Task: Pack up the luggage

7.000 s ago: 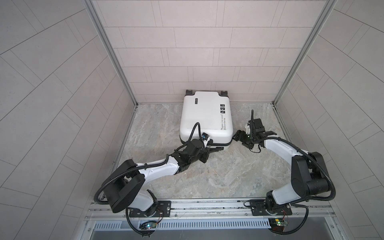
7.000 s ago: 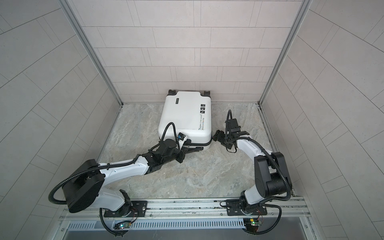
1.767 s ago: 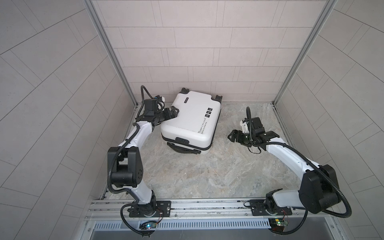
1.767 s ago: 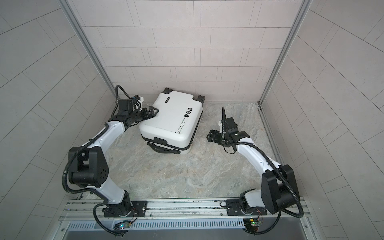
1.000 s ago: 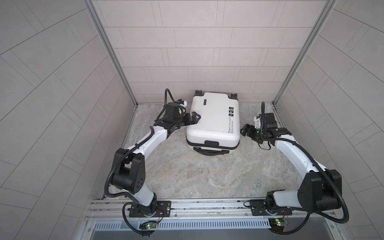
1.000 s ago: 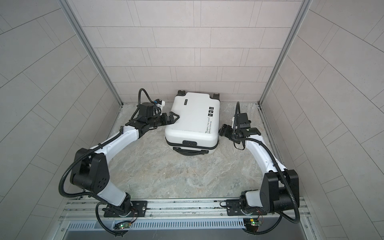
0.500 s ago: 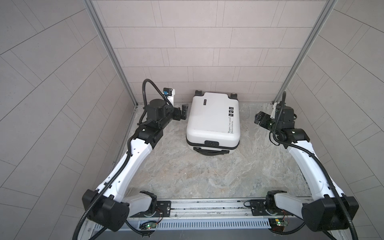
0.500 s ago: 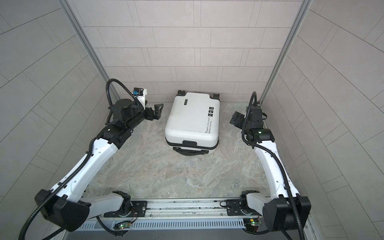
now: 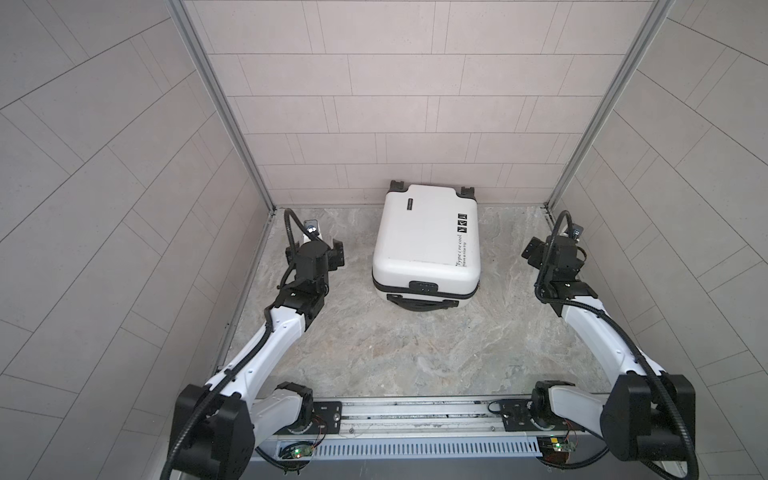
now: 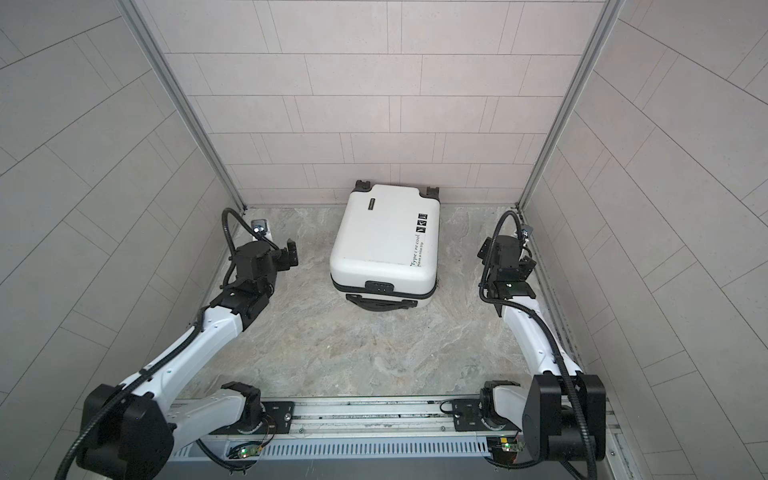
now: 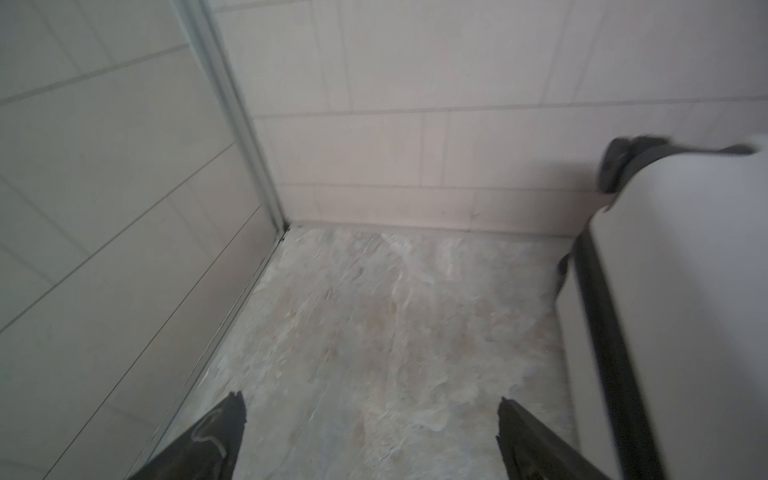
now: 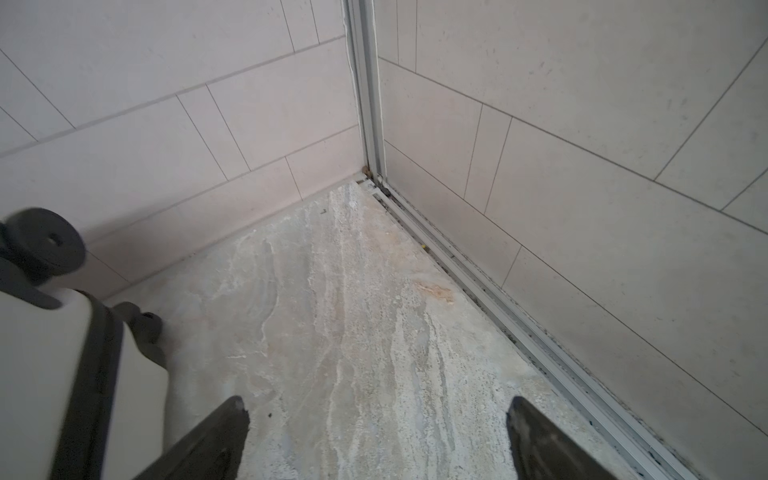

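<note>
The luggage (image 9: 426, 241) (image 10: 384, 243) is a white hard-shell suitcase, lying flat and zipped shut at the back middle of the stone floor. Its black wheels (image 12: 45, 241) point at the back wall and its black handle (image 9: 419, 305) faces the front. My left gripper (image 9: 337, 257) (image 10: 292, 254) hovers open to its left, well apart from it. My right gripper (image 9: 531, 254) (image 10: 484, 251) hovers open to its right, also apart. In the left wrist view the gripper (image 11: 370, 409) has only bare floor between its fingers, with the luggage (image 11: 685, 291) beside it. The right wrist view shows the same for its gripper (image 12: 376, 405) and the luggage (image 12: 41, 374).
Tiled walls close in the floor on three sides, with metal corner posts (image 9: 232, 120) (image 9: 590, 116). A metal floor track (image 12: 498, 299) runs along the right wall. Both arm bases sit on the rail (image 9: 415, 415) at the front edge.
Both grippers have drawn back from the luggage's sides toward the side walls. The luggage has shifted a little to the right, slightly askew to the back wall.
</note>
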`<state>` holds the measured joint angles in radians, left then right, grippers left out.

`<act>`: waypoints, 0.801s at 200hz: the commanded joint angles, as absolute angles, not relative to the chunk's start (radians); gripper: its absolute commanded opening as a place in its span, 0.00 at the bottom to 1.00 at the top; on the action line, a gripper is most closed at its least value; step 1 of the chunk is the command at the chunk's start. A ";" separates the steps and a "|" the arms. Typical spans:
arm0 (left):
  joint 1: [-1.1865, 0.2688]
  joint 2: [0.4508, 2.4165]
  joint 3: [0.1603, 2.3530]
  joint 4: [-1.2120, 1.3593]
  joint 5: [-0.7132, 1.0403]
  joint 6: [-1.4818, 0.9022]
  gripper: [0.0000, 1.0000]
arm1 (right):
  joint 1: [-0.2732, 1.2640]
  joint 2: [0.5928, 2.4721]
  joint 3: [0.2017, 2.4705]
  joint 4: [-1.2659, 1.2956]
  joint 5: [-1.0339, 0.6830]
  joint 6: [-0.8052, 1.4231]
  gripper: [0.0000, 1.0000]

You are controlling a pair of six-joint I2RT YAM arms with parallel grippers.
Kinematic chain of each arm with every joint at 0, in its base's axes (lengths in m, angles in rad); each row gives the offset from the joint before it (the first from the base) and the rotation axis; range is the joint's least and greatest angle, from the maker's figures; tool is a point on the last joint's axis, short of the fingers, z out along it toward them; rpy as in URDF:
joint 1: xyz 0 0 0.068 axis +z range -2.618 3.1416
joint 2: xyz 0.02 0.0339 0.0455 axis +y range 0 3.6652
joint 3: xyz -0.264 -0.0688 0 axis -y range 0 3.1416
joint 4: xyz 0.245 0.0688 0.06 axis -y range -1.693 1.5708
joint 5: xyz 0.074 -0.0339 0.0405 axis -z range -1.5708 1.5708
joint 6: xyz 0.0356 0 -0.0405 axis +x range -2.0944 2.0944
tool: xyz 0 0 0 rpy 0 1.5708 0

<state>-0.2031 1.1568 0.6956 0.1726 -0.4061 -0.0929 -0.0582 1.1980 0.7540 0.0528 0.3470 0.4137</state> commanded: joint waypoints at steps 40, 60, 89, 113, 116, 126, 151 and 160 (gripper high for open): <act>-0.123 1.344 0.571 0.415 -0.517 -0.196 1.00 | 0.005 1.320 0.552 0.296 0.508 0.284 1.00; -0.123 1.352 0.578 0.426 -0.508 -0.192 1.00 | 0.019 1.331 0.504 0.363 0.509 0.267 1.00; -0.123 1.356 0.541 0.528 -0.507 -0.136 1.00 | 0.036 1.333 0.457 0.456 0.505 0.252 1.00; -0.125 1.345 0.527 0.535 -0.493 -0.102 1.00 | 0.049 1.337 0.442 0.507 0.494 0.228 1.00; -0.126 1.340 0.524 0.539 -0.494 -0.098 1.00 | 0.052 1.339 0.443 0.512 0.494 0.223 1.00; -0.124 1.339 0.515 0.546 -0.497 -0.086 1.00 | 0.058 1.343 0.440 0.524 0.488 0.205 1.00; -0.125 1.353 0.485 0.556 -0.520 -0.075 1.00 | 0.067 1.336 0.436 0.525 0.474 0.195 1.00; -0.125 1.354 0.466 0.572 -0.526 -0.082 1.00 | 0.069 1.326 0.430 0.521 0.469 0.203 1.00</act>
<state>-0.1253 1.3556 0.5087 0.5217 -0.4896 -0.0963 0.0620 1.3357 0.4458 0.4908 0.4725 0.2180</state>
